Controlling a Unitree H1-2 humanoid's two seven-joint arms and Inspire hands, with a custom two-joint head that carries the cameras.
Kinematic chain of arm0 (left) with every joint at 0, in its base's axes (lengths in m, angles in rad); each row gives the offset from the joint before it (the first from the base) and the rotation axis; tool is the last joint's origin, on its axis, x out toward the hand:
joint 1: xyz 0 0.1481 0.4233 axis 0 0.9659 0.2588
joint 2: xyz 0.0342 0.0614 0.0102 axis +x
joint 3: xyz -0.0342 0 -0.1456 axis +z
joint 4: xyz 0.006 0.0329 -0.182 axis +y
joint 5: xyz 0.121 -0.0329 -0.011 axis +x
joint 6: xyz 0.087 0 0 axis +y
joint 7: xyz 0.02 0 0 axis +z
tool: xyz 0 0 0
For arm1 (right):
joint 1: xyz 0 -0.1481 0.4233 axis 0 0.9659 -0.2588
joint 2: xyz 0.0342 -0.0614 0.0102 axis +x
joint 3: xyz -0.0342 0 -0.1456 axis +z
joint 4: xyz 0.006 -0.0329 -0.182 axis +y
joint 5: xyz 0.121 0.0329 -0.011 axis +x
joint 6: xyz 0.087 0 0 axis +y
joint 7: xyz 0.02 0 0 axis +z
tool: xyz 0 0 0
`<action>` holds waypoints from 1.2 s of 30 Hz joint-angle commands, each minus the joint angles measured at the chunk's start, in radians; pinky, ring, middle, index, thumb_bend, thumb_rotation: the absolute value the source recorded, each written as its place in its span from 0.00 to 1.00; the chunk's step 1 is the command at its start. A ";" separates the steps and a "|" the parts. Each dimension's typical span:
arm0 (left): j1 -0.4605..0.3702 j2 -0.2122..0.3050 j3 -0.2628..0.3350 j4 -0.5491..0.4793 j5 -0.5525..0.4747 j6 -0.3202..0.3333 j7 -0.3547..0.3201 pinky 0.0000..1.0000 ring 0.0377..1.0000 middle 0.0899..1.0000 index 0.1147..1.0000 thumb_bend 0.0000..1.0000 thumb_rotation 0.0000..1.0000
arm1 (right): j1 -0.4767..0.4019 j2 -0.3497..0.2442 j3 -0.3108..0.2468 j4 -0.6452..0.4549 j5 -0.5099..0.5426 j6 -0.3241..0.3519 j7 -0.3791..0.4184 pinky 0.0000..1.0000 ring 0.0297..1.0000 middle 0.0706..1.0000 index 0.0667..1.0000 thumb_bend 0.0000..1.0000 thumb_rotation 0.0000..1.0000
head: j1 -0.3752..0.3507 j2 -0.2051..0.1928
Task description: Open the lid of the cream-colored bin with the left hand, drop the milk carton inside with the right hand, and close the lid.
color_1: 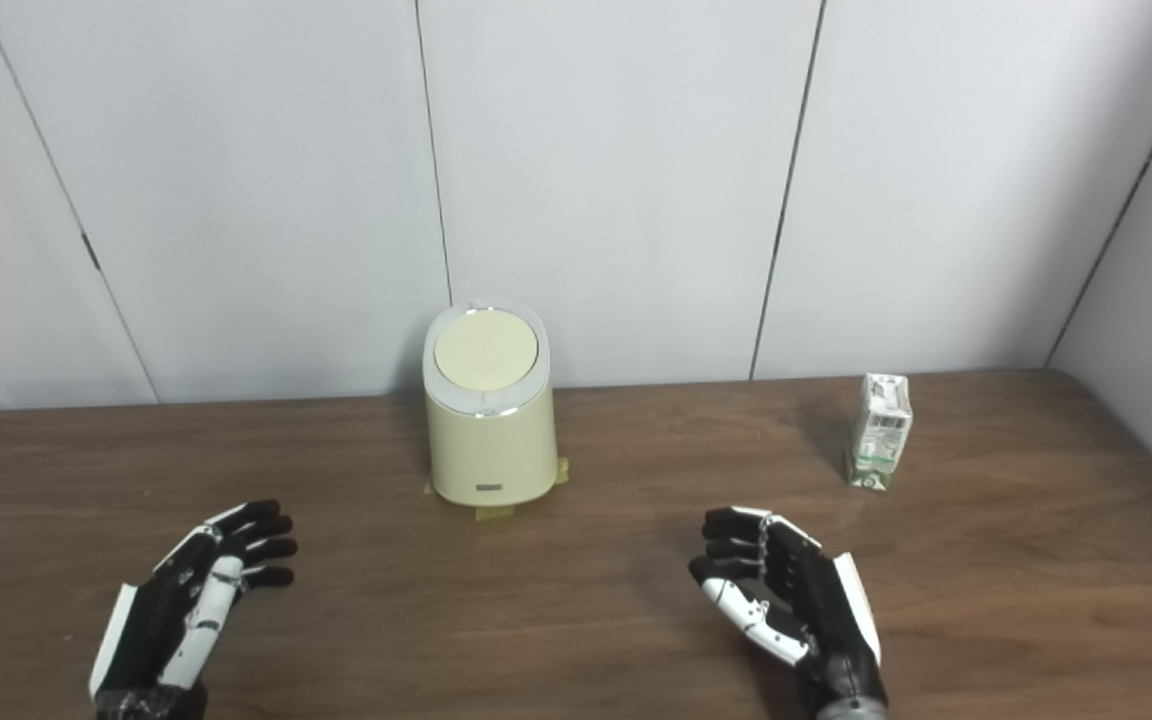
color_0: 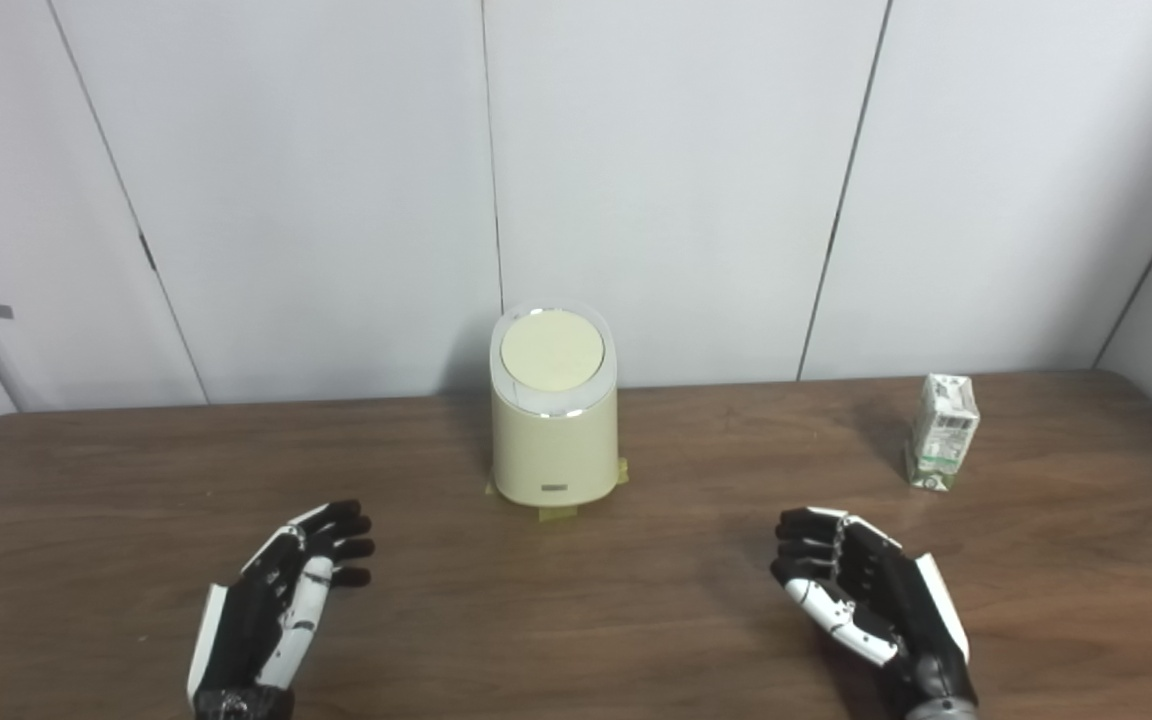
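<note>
The cream-colored bin stands at the back middle of the brown table, its round lid lying flat and closed. A small white and green milk carton stands upright on the right side of the table. My left hand hovers low over the table's near left, open, fingers apart, holding nothing. At the near right my right hand is open too, below and left of the carton. Both hands are well apart from the bin and the carton.
Yellow tape tabs stick out from under the bin's base. The wooden table runs to a white panelled wall behind the bin. The table's right edge lies beyond the carton.
</note>
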 commanded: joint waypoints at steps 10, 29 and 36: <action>0.024 -0.010 -0.003 -0.019 -0.003 -0.038 -0.002 0.62 0.69 0.70 0.69 0.20 0.58 | -0.027 0.002 0.001 -0.024 -0.012 -0.026 -0.004 0.57 0.64 0.65 0.63 0.28 0.30 | -0.002 -0.001; -0.150 0.112 -0.055 -0.181 0.216 0.307 -0.058 0.73 0.83 0.84 0.84 0.87 0.49 | -0.037 0.007 0.012 -0.025 -0.021 0.002 -0.002 0.59 0.66 0.66 0.63 0.30 0.32 | 0.007 -0.005; -0.371 0.137 -0.080 -0.199 0.280 0.478 -0.091 0.81 0.88 0.89 0.91 0.97 0.54 | -0.039 0.016 0.009 -0.021 -0.025 0.010 -0.009 0.59 0.66 0.66 0.63 0.30 0.31 | 0.015 -0.007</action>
